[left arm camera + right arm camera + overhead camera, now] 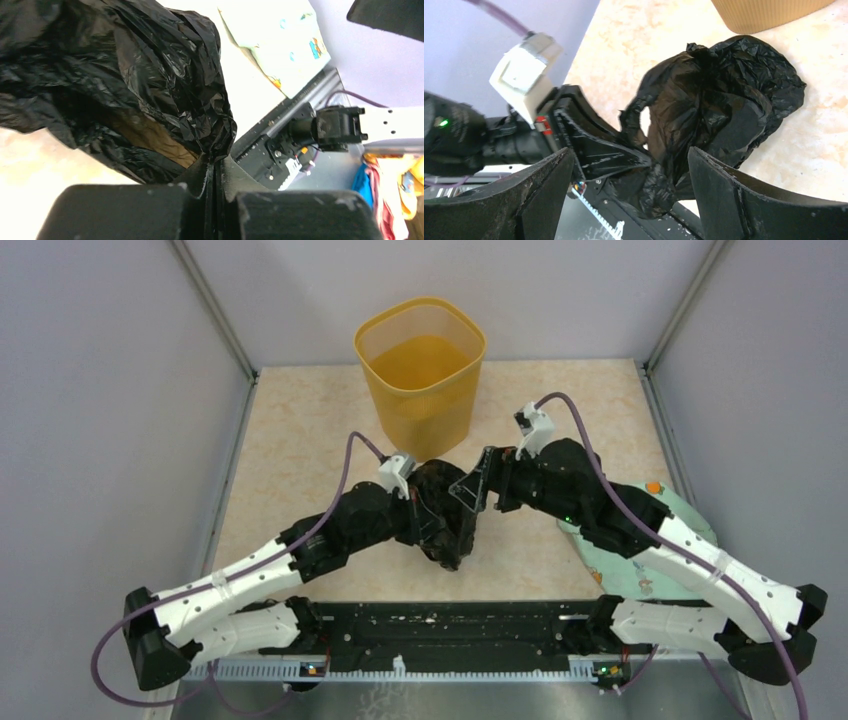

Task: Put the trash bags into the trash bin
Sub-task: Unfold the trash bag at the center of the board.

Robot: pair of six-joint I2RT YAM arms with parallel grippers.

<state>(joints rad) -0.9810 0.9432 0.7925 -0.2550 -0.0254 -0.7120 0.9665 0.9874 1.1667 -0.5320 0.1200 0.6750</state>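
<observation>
Left gripper point(216, 169) is pressed together, and there is black plastic caught in the pinch: a fold of the trash bag point(150, 85) is squeezed right between its fingertips. Over on the other side, the right gripper point(630, 155) stands spread wide with nothing held. Its two fingers point(744, 200) frame the bag from the near side without touching it.

Look at that bag: thin, glossy, jet black and crinkled all over, bunched into a loose heap with light glinting off the creases. From the right wrist, a brownish see-through patch shows where the film is stretched thin, and the bulk of it rests on the pale marbled table point(300, 440).

Where is it? Dead centre, between the two grippers and just in front of the trash bin point(420, 365), near its base but apart from it. The bin is mustard yellow, rounded-square and tapered. It stands upright at the far middle of the table with its mouth open to the top camera.

Around the action, a pale green cloth point(280, 40) lies off to the right, partly under the right arm. It has small coloured prints on it, too small to read. Both arms crowd the bag from either side.
</observation>
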